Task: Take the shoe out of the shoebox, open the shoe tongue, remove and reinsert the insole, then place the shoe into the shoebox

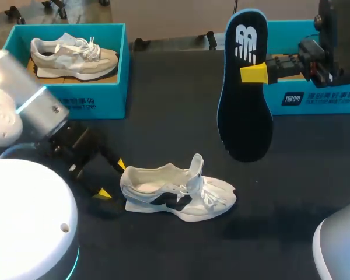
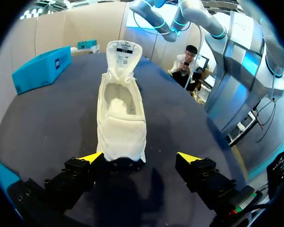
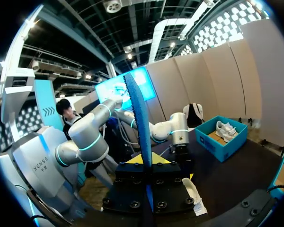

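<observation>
A white shoe [image 1: 178, 192] with black side marks lies on the dark table, tongue raised and toe to the right. My left gripper [image 1: 112, 179] stands open at its heel. In the left wrist view the heel of the shoe [image 2: 120, 109] sits just ahead of the spread fingers of the left gripper [image 2: 139, 160]. My right gripper [image 1: 252, 73] is shut on a black insole [image 1: 245, 87] with a blue rim, held upright above the table at the back right. Seen edge-on, the insole [image 3: 141, 137] rises between the pads of the right gripper [image 3: 146, 163].
A teal shoebox [image 1: 114, 93] at the back left holds a beige and white shoe [image 1: 76, 55]. A second teal shoebox [image 1: 315, 96] stands at the back right, partly behind my right arm. Bare dark table surrounds the white shoe.
</observation>
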Controlling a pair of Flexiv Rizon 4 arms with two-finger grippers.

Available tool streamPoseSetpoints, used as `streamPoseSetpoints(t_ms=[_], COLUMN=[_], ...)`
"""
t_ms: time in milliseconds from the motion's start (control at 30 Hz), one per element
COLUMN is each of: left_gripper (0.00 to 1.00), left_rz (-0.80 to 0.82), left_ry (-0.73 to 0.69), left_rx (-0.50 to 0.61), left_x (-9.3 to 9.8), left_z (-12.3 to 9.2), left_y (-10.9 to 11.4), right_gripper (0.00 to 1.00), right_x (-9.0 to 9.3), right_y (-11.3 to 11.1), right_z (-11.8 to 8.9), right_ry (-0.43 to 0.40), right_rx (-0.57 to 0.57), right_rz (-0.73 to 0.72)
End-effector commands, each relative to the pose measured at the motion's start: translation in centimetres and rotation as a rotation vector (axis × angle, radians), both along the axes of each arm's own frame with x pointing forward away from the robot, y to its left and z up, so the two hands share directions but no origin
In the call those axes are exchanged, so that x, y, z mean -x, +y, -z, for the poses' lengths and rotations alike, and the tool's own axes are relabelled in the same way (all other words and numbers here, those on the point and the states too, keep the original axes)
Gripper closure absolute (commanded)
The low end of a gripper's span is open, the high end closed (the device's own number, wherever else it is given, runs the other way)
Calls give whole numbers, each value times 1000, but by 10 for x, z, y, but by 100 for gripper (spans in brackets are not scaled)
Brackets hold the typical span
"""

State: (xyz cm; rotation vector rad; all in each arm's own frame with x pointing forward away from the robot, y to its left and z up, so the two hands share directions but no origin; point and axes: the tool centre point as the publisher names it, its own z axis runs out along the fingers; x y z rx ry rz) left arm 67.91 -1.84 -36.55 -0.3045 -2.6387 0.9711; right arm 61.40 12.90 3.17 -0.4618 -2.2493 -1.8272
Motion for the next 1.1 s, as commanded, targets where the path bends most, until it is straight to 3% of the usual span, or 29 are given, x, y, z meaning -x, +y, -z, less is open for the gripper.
streamPoseSetpoints(t_ms=[33,200,467,1100], left_gripper=[0,0,0,0], left_rz=[47,47,-45,-31], left_ry=[5,5,-103,-203], left_rx=[-109,-109,-404,-582], left_x=[-6,-6,-5,-5], left_z=[-8,-8,-11,-14], left_y=[-6,-6,-12,-23], right_gripper=[100,100,100,100], right_x=[-2,-2,-2,-2], right_y=[2,2,2,2], right_z=[0,0,0,0], right_ry=[3,3,3,3], right_rx=[4,4,4,4], right_rz=[-1,-1,-1,-1])
